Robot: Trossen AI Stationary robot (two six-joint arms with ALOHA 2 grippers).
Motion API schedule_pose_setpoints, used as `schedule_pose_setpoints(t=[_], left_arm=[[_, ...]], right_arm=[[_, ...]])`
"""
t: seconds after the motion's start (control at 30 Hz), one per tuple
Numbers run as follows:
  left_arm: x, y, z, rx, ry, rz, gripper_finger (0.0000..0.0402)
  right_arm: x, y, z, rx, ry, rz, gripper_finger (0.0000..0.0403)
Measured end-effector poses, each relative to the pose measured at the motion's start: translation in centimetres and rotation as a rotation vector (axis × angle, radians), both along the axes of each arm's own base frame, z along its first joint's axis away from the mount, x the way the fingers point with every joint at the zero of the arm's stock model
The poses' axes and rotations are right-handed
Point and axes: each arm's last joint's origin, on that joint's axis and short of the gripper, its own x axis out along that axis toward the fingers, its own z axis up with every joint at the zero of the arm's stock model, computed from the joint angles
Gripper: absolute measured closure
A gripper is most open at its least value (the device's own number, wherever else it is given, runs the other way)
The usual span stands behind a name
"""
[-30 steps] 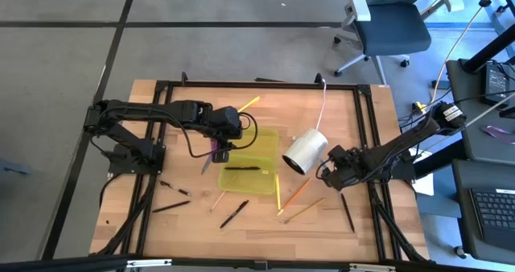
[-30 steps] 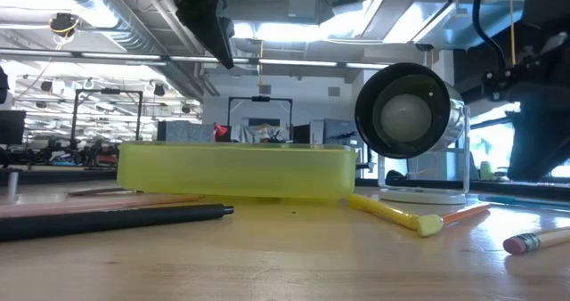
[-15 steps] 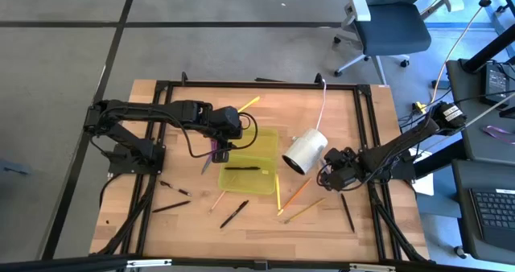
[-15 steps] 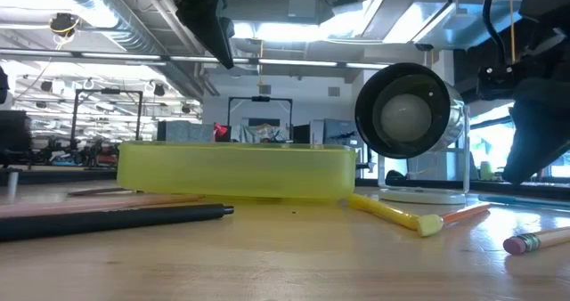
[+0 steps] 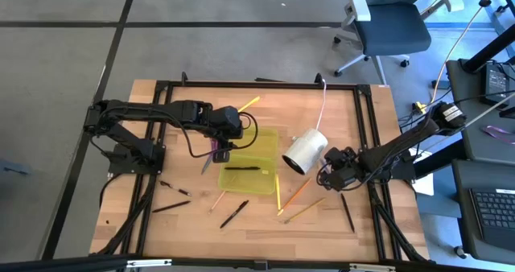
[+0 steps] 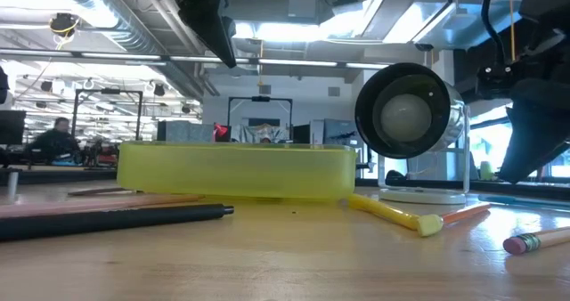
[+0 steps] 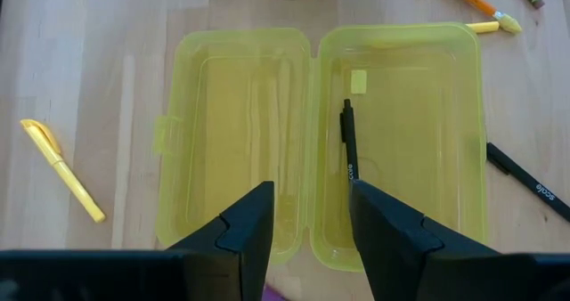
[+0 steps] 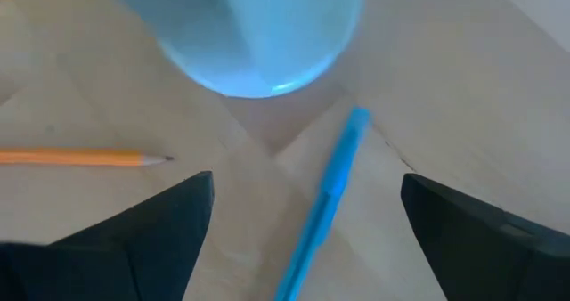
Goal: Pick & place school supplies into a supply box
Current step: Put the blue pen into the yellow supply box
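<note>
Right gripper [image 8: 298,239] is hovering low with fingers spread wide, a blue pen [image 8: 322,199] lying on the table between them, beside the white cylinder [image 5: 306,151]. Left gripper [image 7: 310,234], narrowly parted and empty, is hanging over the open yellow-green supply box [image 7: 463,141].

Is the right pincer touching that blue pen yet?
Apart. The right wrist view shows the blue pen lying on bare wood between the right pincer's wide-open fingers.

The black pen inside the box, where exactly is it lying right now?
In the left wrist view, the black pen lies flat in one half of the open supply box, close beside the hinge ridge between the two halves.
</note>
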Motion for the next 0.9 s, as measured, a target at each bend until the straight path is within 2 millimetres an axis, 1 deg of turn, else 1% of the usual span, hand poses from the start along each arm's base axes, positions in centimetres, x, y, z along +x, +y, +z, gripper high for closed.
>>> schedule_pose_setpoints(t=[0.1,0.2,0.33,0.5,0.63,0.9], left_arm=[[0.0,0.0,0.0,0.0,0.0,0.0,0.026],[0.0,0.0,0.0,0.0,0.001,0.0,0.0261],[0.0,0.0,0.0,0.0,0.001,0.0,0.026],[0.0,0.0,0.0,0.0,0.001,0.001,0.026],[0.0,0.0,0.0,-0.001,0.001,0.002,0.026],[0.0,0.0,0.0,-0.001,0.001,0.002,0.0261]], right_arm=[[-0.2,-0.3,-0.4,-0.007,0.038,-0.057,0.004],[-0.2,-0.4,-0.9,-0.009,0.037,-0.069,0.0049],[0.0,-0.6,-1.6,-0.012,0.002,-0.085,0.0066],[-0.8,-1.2,-2.8,-0.022,0.024,-0.121,0.0096],[-1.3,-1.4,-3.3,-0.038,0.032,-0.121,0.0128],[-1.4,-1.5,-3.4,-0.056,0.052,-0.074,0.0213]])
